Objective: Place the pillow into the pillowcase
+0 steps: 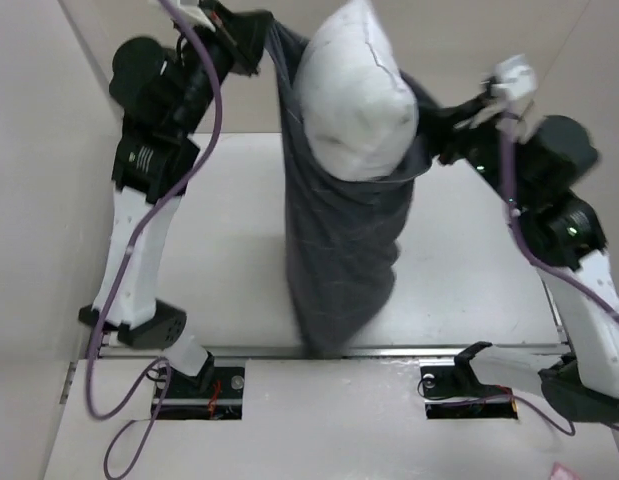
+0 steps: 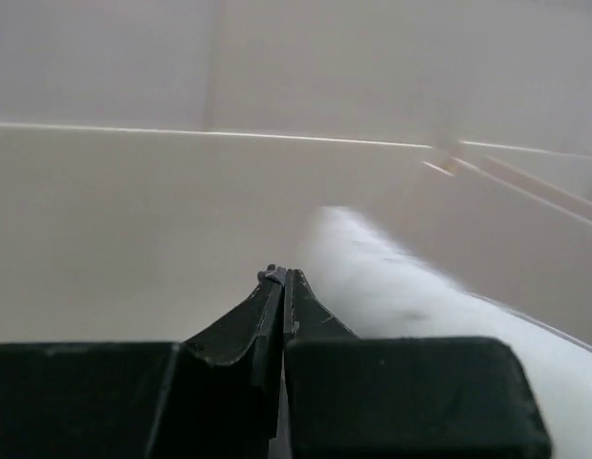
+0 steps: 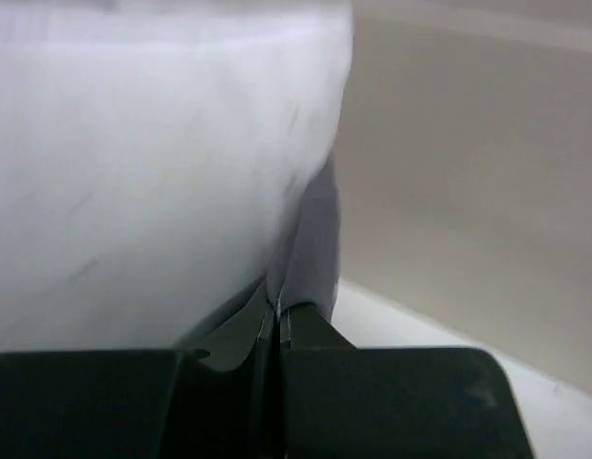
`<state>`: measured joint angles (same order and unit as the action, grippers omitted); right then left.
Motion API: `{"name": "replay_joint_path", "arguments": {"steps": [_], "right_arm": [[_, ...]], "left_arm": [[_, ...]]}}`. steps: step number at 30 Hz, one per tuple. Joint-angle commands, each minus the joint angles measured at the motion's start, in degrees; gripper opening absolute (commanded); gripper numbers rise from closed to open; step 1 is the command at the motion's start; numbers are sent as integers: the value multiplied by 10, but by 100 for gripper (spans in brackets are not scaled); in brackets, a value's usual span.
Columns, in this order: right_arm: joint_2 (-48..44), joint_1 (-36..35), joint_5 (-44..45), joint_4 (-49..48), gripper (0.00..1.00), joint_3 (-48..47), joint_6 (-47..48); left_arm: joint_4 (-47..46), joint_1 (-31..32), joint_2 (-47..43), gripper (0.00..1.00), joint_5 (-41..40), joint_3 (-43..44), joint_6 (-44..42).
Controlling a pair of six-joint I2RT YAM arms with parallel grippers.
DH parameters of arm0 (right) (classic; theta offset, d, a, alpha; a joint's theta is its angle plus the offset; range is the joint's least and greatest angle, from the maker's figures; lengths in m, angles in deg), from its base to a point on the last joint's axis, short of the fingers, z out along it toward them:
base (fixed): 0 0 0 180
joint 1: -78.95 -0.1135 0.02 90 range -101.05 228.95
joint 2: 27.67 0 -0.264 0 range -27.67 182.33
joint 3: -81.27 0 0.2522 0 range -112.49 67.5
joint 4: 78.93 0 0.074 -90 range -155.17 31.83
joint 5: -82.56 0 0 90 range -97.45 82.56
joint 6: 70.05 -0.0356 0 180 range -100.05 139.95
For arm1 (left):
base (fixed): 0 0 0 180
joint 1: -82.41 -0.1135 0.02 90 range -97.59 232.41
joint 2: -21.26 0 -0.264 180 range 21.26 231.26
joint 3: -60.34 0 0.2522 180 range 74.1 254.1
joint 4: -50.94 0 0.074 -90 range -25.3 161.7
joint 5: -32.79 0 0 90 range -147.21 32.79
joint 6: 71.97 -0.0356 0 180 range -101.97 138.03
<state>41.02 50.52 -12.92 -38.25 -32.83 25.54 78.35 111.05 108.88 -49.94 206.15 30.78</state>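
1. Pillowcase [image 1: 339, 250] is held up with its mouth on top. Its lower end hangs free above the bench [image 1: 219, 230]. Pillow [image 1: 354, 100] is partway in, plump top half bulging out above the pillowcase mouth.
2. L fingers [image 1: 257, 38] are clenched on the pillowcase's upper-left mouth corner. Wrist cam shows the tips pressed tight, no cloth visible there.
3. R fingers [image 1: 441, 128] are pinched on the pillowcase's right mouth edge. Grey cloth [image 3: 315, 249] runs into the tips.
4. Risk: thin hem slips from either pinch under pillow wt, so the mouth collapses & the pillow tips out.
5. Risk: a taut mouth hugs the pillow, so it jams instead of sliding in deeper.
6. Materials:
   - Pillow: white, soft, puffy, rounded corners, few dark specks/creases.
   - Pillowcase: limp, thin, dark grey w/ faint light grid, long vertical folds.
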Motion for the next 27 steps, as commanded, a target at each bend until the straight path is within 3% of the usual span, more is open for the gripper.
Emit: {"name": "replay_joint_path", "arguments": {"steps": [1,2,3,4,5,6,8,10,11,13,16,18,21,22,23,24,25,27], "right_arm": [[-28,-1,154,-225,0,-40,-54],[7,-1,251,-215,0,-76,-54],[47,-1,411,-196,0,-172,-54],[133,-1,465,-161,0,-237,-45],[171,-1,481,-44,0,-306,-34],[199,-1,389,18,0,-418,-34],[190,-1,215,76,0,-421,-8],[130,-1,2,19,0,-295,11],[68,-1,-29,-21,0,-251,11],[30,-1,-65,-107,0,-194,21],[40,-1,4,-108,0,-225,-4],[84,-1,120,-72,0,-271,-18],[116,-1,154,-22,0,-356,-26],[83,-1,139,-48,0,-331,-31],[53,-1,132,-165,0,-289,-36],[28,-1,144,-225,0,-209,-37],[16,-1,163,-254,0,-202,-37],[59,-1,213,-166,0,-275,-37]], "left_arm": [[-5,-106,56,0,-24,82,73],[-24,-106,35,0,4,51,73],[-50,-106,11,0,33,4,73],[-85,-106,-18,0,68,-107,68],[-143,-92,-69,0,121,-152,62],[-153,-84,-87,0,135,-179,57],[-174,-69,-118,0,136,-216,50],[-174,-63,-124,0,127,-216,50],[-174,-63,-124,0,127,-204,50],[-174,-63,-108,0,146,-187,50],[-162,-58,-71,0,152,-149,56],[-124,-58,-37,0,103,-83,56],[-100,-58,-28,0,142,-17,49],[-122,-58,-52,0,156,-21,39],[-153,-58,-74,0,146,-48,39],[-183,-58,-97,0,119,-81,39],[-206,-58,-115,0,84,-140,39],[-189,-58,-121,0,41,-153,32]]}}
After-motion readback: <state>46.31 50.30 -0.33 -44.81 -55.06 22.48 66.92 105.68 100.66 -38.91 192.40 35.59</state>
